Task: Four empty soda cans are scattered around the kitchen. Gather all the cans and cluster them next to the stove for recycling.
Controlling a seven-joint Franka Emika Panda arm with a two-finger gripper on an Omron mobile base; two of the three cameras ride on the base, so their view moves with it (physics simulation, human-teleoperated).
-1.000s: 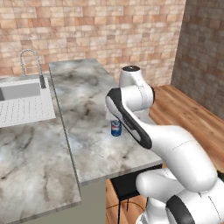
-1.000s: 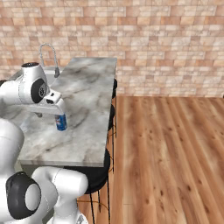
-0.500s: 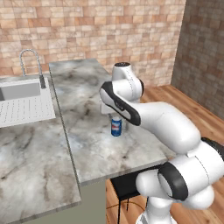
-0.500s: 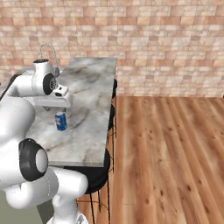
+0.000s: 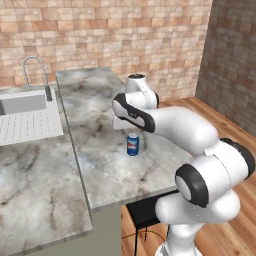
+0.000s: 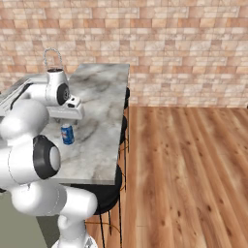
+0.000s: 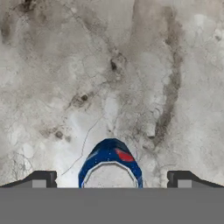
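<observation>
The jaws stand wide apart and hold nothing; the gripper (image 7: 109, 183) hangs over the blue soda can (image 7: 110, 164), whose silver top sits at six o'clock in the hand view, between the two finger tips (image 7: 40, 180) but not touching either. The can stands upright on the marble counter (image 5: 95, 165), near its middle, with the sink (image 5: 27, 120) well apart at nine o'clock in the left base view. Judging from this, gathering has hardly begun: this can is not yet grasped, and the carry to the stove is left.
</observation>
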